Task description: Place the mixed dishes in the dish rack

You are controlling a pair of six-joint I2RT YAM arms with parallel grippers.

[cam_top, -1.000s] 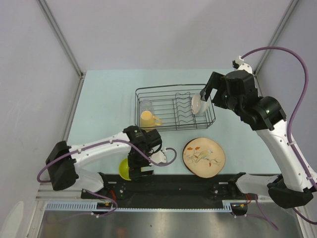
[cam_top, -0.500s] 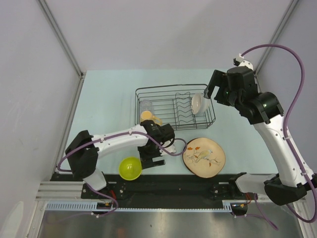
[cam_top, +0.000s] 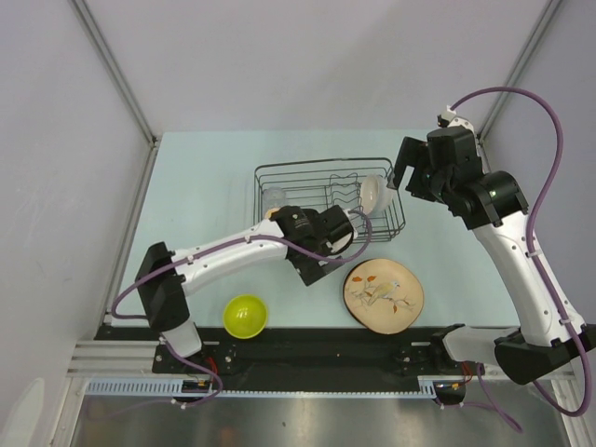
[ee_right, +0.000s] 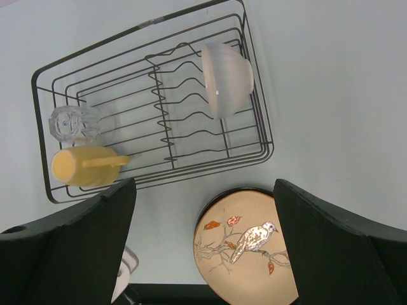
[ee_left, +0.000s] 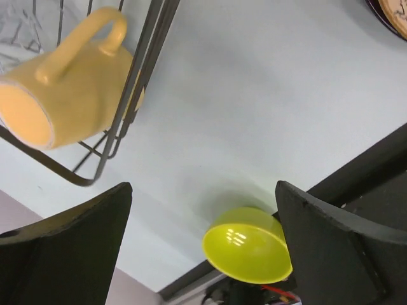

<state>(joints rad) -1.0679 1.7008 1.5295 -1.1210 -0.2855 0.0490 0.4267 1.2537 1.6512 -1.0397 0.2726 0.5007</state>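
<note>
Pale blue table [cam_top: 196,196], grey enclosure walls [cam_top: 307,56]

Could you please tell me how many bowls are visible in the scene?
2. A small white bowl lies tipped on its side at the right end of the dish rack. A lime-green bowl sits on the table near its front edge, outside the rack. None appears hidden.

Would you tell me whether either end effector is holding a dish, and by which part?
Nothing held: the left end effector and right end effector are open, empty.

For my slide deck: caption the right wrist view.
White bowl, glass and mug sit in the rack; bird plate waits outside.
</note>
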